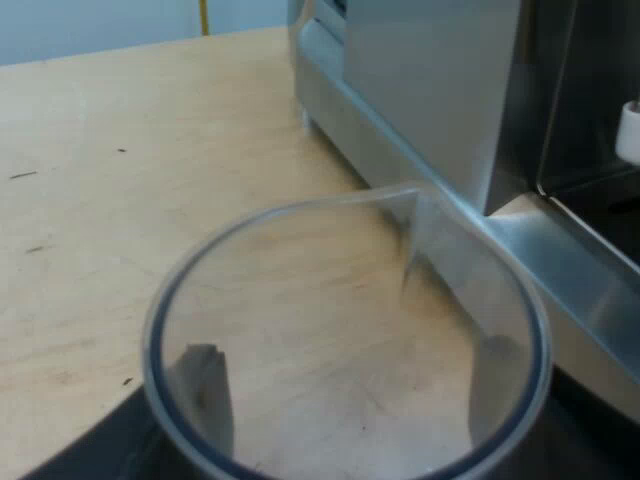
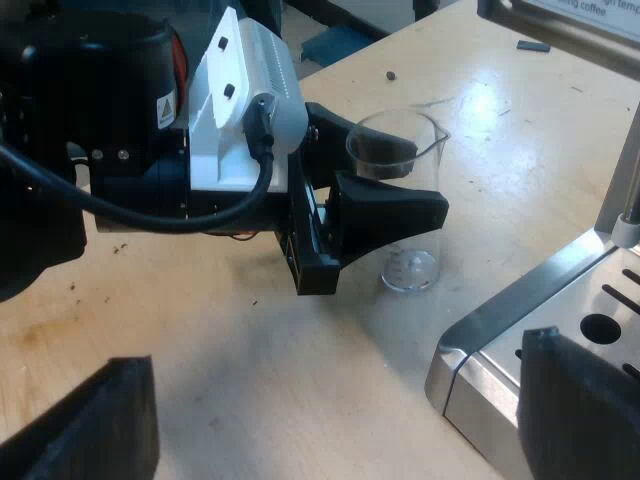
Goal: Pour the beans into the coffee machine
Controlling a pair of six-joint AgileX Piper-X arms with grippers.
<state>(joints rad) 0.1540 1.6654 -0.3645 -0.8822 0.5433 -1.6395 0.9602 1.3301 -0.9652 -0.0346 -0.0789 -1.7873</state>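
Note:
The clear measuring glass (image 1: 350,330) sits right under the left wrist camera, and the wood shows through it with no beans inside. My left gripper (image 1: 350,400) is shut on the measuring glass, its dark fingers (image 1: 200,380) showing through the wall on both sides. From the right wrist view the measuring glass (image 2: 412,255) stands with its base on the table, my left gripper (image 2: 395,185) clamped around its upper half. My right gripper (image 2: 340,420) is open, nothing between its fingers. The espresso machine (image 1: 430,90) rises just beyond the glass.
The wooden table (image 2: 250,370) carries dark specks and one loose bean (image 2: 388,75). The machine's metal drip tray (image 2: 560,320) with slots lies near my right gripper. A white tip (image 1: 628,130) hangs inside the machine's front opening.

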